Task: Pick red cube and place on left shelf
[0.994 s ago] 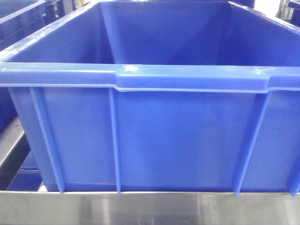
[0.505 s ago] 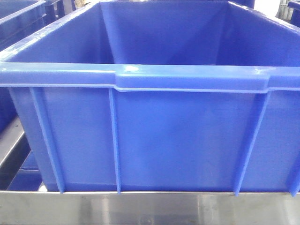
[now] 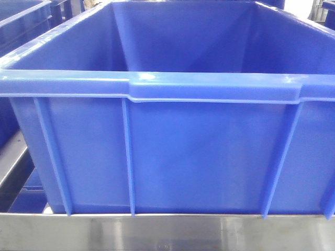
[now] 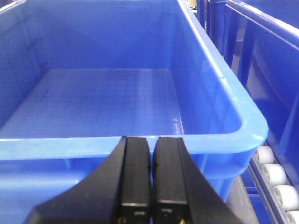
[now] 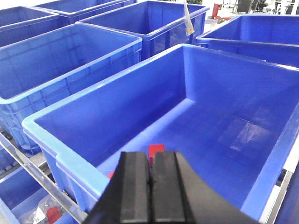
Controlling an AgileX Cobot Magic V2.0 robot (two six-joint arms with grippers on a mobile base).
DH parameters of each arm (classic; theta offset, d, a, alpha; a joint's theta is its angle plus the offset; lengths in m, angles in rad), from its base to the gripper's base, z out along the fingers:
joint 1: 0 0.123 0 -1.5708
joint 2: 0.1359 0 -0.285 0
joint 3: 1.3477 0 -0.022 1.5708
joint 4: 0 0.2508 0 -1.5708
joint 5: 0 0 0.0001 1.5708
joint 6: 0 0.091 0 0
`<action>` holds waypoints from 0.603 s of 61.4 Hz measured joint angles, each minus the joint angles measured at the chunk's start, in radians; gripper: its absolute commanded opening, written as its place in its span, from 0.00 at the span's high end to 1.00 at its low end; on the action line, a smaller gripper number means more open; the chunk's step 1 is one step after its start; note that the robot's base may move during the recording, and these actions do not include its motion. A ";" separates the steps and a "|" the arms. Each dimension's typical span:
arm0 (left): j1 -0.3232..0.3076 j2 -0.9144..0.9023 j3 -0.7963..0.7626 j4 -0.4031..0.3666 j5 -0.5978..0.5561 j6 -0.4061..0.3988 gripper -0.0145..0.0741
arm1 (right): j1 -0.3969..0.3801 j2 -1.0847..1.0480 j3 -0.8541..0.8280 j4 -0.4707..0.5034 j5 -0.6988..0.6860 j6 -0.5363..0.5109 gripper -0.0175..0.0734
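red cube [image 5: 156,150]: small red block on the crate floor, peeking out just past my right fingertips, half hidden by them.
right gripper [image 5: 150,184]: fingers pressed together, holding nothing; hangs above the cube, I'd guess to line up a grab.
left gripper [image 4: 151,172]: also closed and empty, parked at the near rim of a blue crate [image 4: 140,145].
left shelf [image 3: 167,230]: steel edge under the crates, where the cube goes.

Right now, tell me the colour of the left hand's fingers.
Black, shown best in the left wrist view: the fingers of the left hand.
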 measured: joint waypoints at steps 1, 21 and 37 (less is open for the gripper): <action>0.000 0.000 0.000 0.000 0.000 0.000 0.72 | 0.000 0.000 0.000 0.000 -0.001 0.000 0.76; 0.000 0.000 0.000 0.000 0.000 0.000 0.72 | -0.146 0.000 0.002 0.002 -0.007 0.000 0.76; 0.000 0.000 0.000 0.000 0.000 0.000 0.72 | -0.451 -0.089 0.154 0.002 -0.100 0.000 0.76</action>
